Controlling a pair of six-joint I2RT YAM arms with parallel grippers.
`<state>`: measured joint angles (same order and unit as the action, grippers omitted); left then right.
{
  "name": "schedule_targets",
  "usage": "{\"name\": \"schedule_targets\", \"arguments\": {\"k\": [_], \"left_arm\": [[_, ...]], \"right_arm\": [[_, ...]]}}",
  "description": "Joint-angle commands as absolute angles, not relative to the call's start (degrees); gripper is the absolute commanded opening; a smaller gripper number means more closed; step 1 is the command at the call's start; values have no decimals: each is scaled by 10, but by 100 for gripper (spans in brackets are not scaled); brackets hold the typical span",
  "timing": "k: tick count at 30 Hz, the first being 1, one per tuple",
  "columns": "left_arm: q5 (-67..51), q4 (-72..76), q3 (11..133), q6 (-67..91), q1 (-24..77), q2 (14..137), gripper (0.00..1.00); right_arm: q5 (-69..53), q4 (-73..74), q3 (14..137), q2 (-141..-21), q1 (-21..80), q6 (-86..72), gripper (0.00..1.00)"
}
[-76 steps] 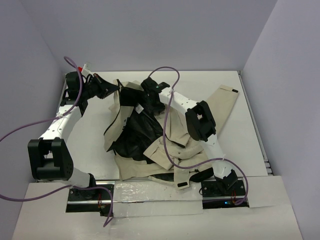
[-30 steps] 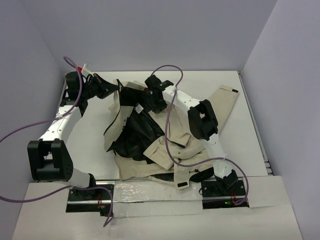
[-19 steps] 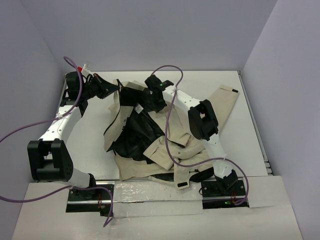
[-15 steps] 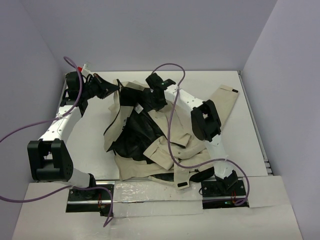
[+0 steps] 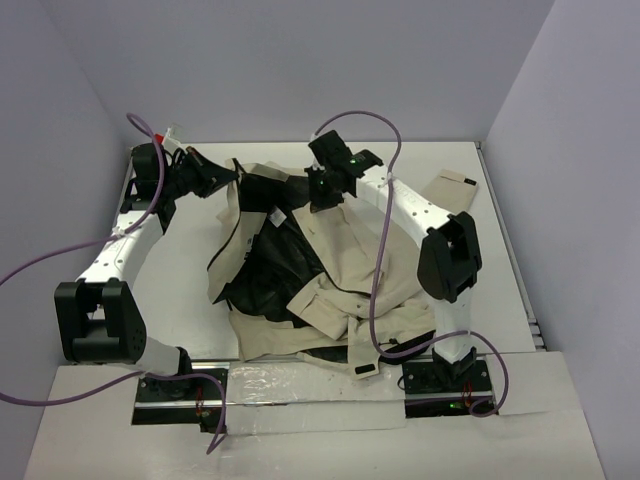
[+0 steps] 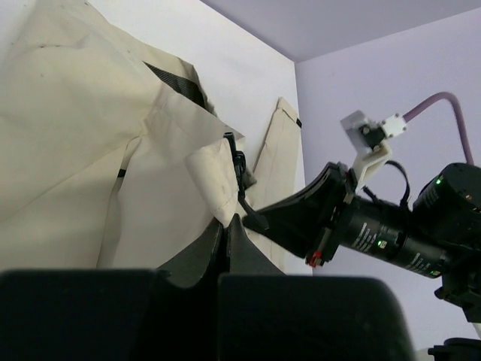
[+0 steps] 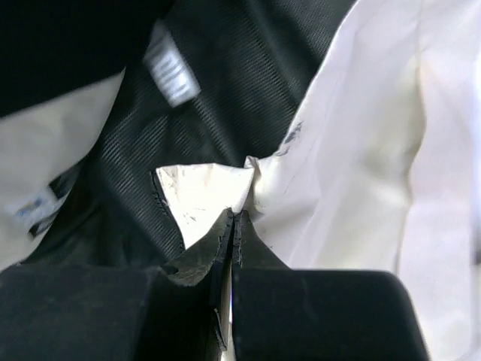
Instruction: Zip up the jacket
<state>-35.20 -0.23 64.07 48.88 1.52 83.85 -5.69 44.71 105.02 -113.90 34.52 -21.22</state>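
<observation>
- The jacket point(image 5: 330, 270) lies in a rumpled heap in the middle of the surface point(image 5: 180, 280). It is open, with the black lining point(image 5: 270, 265) facing up across its left half.
- One sleeve point(image 5: 455, 185) trails off toward the far right corner. The rest is bunched and folded over itself toward the near edge.
- The left tool point(image 6: 227, 226) has its fingers pressed together on a fold of beige cloth at the jacket's far-left edge. A dark zipper point(image 6: 239, 169) line runs along the flap just past the fingertips.
- The right tool point(image 7: 233, 222) is likewise pinched shut on a pale corner of cloth near the far middle of the jacket. It sits over the lining and close to the white label point(image 7: 169, 71).
- I see nothing zipped. The two front edges are well apart and not lined up, and I cannot find the slider or the bottom pin in any view.
- I judge the job to be at an early stage, with both edges gripped but the jacket not yet spread.
- What I think is left: flatten it, bring the fronts together, seat the zipper at the hem, then draw the slider up.
</observation>
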Motion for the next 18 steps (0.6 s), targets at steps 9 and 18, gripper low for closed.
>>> {"name": "schedule_targets", "arguments": {"k": [9,18], "left_arm": [[-323,13,628,503,18,792,0],[-327,23,626,508,18,797,0]], "right_arm": [[-158,390,995,-1188,408,-201,8],[-227,401,994,-1194,413,-130,63]]}}
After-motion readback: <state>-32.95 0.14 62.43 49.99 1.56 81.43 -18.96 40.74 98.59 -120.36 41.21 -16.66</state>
